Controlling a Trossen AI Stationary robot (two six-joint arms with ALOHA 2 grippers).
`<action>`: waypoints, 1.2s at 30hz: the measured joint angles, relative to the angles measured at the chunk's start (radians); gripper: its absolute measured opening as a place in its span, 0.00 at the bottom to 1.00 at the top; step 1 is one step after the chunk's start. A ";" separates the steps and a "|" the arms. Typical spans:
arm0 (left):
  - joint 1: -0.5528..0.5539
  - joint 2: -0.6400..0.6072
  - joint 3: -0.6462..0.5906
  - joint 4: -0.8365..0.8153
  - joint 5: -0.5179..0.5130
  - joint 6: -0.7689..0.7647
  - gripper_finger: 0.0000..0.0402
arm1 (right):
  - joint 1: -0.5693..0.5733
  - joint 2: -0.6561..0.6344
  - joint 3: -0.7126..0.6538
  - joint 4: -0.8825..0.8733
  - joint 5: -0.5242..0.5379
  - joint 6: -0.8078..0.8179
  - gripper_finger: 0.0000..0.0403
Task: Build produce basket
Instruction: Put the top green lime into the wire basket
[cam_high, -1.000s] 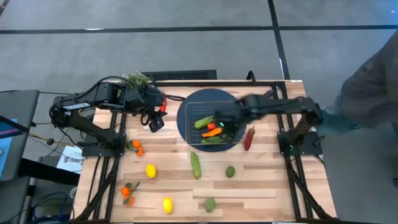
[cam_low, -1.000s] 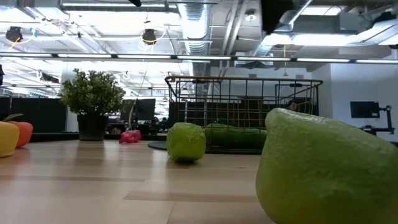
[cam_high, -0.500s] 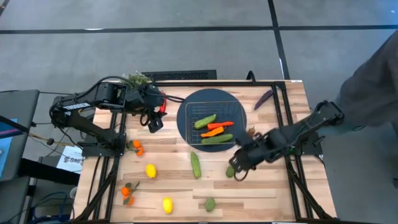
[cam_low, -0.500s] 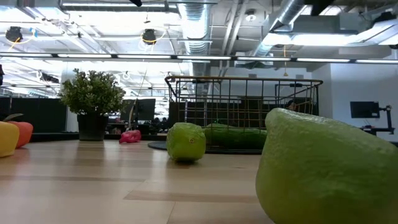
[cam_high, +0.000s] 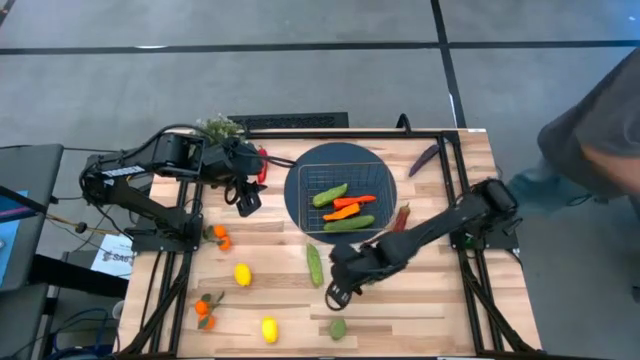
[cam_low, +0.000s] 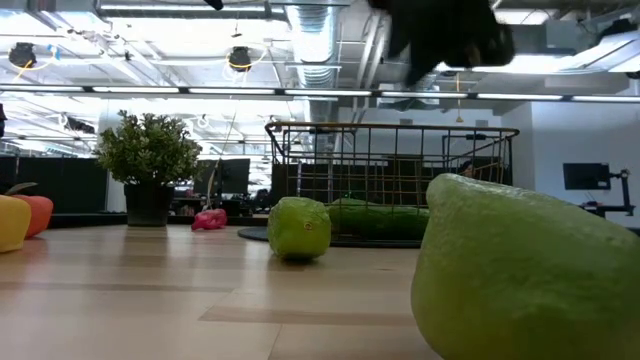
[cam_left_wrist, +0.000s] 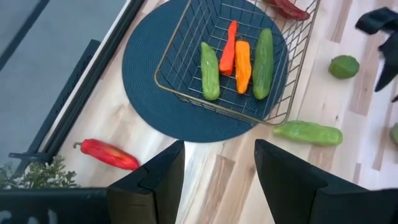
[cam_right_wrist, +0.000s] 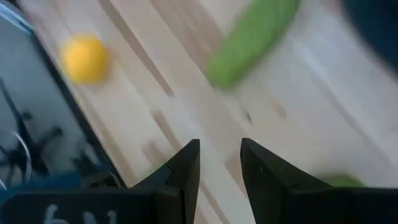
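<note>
Just beside right gripper (cam_high: 337, 292): cucumber (cam_high: 315, 264).

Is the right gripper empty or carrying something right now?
Empty. The right gripper has open fingers with only bare table between them; a cucumber lies ahead.
</note>
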 joint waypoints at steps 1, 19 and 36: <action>0.000 0.000 0.000 -0.001 0.001 0.001 0.45 | 0.000 0.019 0.000 -0.014 -0.051 0.001 0.33; 0.000 0.000 0.000 -0.007 -0.014 0.120 0.45 | 0.024 0.085 -0.001 -0.288 -0.144 0.384 0.46; 0.000 0.000 0.000 0.009 -0.014 0.167 0.45 | -0.054 0.084 -0.032 -0.326 -0.088 0.353 0.65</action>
